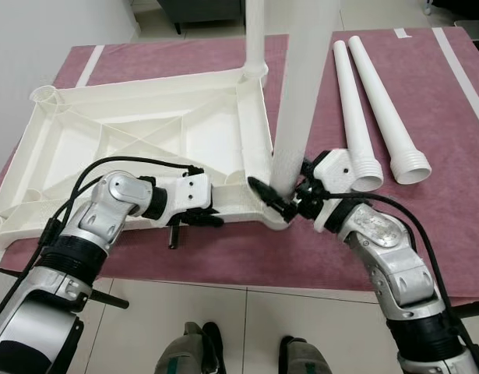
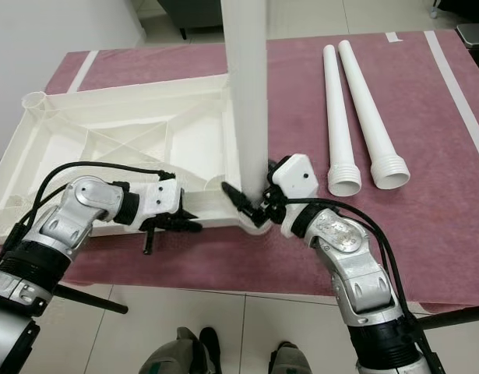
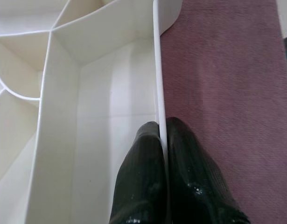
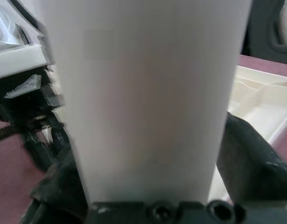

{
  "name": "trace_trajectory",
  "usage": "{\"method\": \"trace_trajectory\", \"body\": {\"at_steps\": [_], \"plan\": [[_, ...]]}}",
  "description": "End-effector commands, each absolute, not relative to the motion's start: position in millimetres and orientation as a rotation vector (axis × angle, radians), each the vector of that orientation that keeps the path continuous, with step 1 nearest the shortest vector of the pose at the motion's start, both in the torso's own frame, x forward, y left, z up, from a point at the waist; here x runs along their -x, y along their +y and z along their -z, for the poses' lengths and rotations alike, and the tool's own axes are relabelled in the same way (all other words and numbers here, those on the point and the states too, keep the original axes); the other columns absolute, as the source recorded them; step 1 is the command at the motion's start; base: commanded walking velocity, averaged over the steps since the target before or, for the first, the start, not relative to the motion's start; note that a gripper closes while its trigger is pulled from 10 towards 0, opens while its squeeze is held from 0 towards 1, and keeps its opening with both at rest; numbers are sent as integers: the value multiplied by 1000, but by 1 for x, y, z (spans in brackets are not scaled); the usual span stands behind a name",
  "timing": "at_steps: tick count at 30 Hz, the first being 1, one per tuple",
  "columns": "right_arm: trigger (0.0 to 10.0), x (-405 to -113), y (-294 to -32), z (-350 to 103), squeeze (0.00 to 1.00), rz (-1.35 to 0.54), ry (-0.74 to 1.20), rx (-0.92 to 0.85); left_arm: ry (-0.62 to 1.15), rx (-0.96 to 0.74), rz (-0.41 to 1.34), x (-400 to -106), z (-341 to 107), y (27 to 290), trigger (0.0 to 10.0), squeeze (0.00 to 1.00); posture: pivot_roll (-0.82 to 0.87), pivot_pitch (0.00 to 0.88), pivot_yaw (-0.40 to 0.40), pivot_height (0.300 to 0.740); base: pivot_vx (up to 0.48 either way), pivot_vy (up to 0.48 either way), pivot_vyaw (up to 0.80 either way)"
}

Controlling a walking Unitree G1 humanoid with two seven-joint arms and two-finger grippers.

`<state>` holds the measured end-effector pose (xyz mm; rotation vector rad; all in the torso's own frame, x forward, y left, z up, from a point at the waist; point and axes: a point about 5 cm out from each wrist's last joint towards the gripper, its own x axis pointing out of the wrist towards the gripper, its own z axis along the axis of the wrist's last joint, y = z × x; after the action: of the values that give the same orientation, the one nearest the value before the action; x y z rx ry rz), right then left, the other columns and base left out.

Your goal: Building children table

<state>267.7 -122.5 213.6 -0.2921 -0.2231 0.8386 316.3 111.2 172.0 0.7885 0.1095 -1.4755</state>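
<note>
The tabletop lies upside down on the maroon felt-like cloth covering the counter, ribbed underside up, stretching along the counter's left half toward its near edge. It's white moulded plastic, smooth and glossy, with thin walls, diagonal stiffening ribs and round sockets at the corners; it looks light but rigid, probably slippery, so the rim wall is the sensible place to pinch. And that's where the left claw is, its two black fingers closed on the thin near rim, one inside, one outside. The right claw grips the base of an upright leg, a tall, slightly tapered white tube standing at the tabletop's near right corner socket. A second standing leg rises at the far right corner. Two spare legs with threaded ends lie side by side on the cloth toward the counter's right edge. Likely a twist-in fit, so hold low near the thread.
</note>
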Motion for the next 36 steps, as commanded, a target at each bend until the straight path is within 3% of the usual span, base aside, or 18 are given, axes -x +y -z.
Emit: {"method": "trace_trajectory", "body": {"at_steps": [1,6,7,8,9,17,25,26,28,32,36], "plan": [[10000,-260,-118,-212,0,-919,-201,280,86,-858,1565,-309,-182,118,0,0,-96,154,165,740,0,0,0],[10000,-258,-118,-211,0,-954,-188,277,91,-868,1552,-309,-183,124,0,0,-93,150,161,740,0,0,0],[6078,-258,-118,-211,0,-957,-185,275,90,-862,1533,-311,-182,123,0,0,-91,147,159,740,0,0,0],[6078,-257,-118,-210,0,-961,-182,272,90,-857,1522,-312,-182,123,0,0,-91,147,159,740,0,0,0],[0,-257,-118,-206,0,-955,-169,261,91,-849,1484,-315,-179,119,0,0,-91,147,156,740,0,0,0],[0,-264,-122,-191,0,-841,-104,253,59,-778,1413,-322,-179,106,0,0,-91,147,156,740,0,0,0],[0,-284,-130,-171,0,-467,-27,254,-8,-700,1267,-342,-190,77,0,0,-93,158,164,740,0,0,0],[0,-297,-138,-167,0,-267,5,243,-36,-670,1214,-352,-200,60,0,0,-92,159,167,740,0,0,0],[0,-297,-138,-167,0,-267,5,243,-36,-670,1214,-352,-200,60,0,0,-92,159,167,740,0,0,0],[0,-308,-146,-162,0,-45,58,230,-40,-658,1155,-361,-205,41,0,0,-97,164,174,740,0,0,0],[0,-311,-146,-163,0,20,59,230,-36,-656,1106,-367,-208,38,0,0,-97,167,174,740,0,0,0]]}}
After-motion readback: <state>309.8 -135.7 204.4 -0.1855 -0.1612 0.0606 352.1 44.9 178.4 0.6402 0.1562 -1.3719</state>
